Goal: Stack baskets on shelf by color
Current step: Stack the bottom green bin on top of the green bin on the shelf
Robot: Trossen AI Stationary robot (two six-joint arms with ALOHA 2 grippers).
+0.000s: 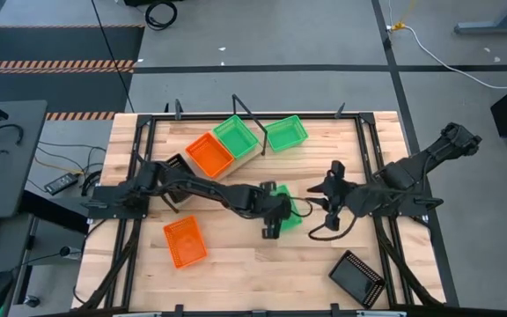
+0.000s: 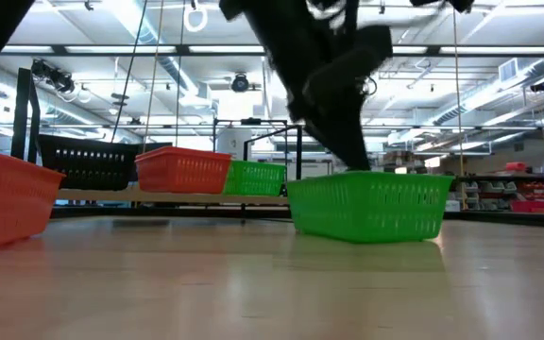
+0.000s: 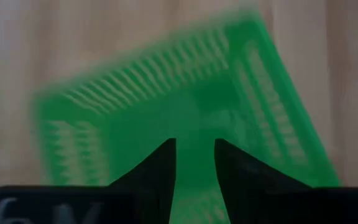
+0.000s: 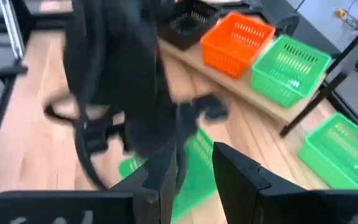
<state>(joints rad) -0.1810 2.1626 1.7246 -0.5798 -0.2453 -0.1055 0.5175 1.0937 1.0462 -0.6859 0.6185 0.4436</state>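
Observation:
A green basket [image 1: 292,213] stands on its bottom on the table's middle; it also shows in the low view [image 2: 366,203] and the left wrist view [image 3: 185,93]. My left gripper [image 1: 274,224] points down over its near-left part, fingers a narrow gap apart [image 3: 194,155]. My right gripper [image 1: 317,210] hangs just right of this basket, narrowly open and empty [image 4: 194,171]. The shelf [image 1: 252,160] at the far middle bears a black basket [image 1: 176,165], an orange one [image 1: 209,154] and a green one [image 1: 236,136]. My left gripper comes at the green basket from above, pointing down; its fingertips [image 2: 352,162] reach the level of the rim [image 2: 348,176]. I cannot tell whether they touch it. The basket's inside shows green in the gap between the fingers.
A third green basket [image 1: 286,134] lies on the table right of the shelf. An orange basket [image 1: 185,242] lies near left, a black one [image 1: 357,277] near right. Black frame rails run along the table's left and right sides.

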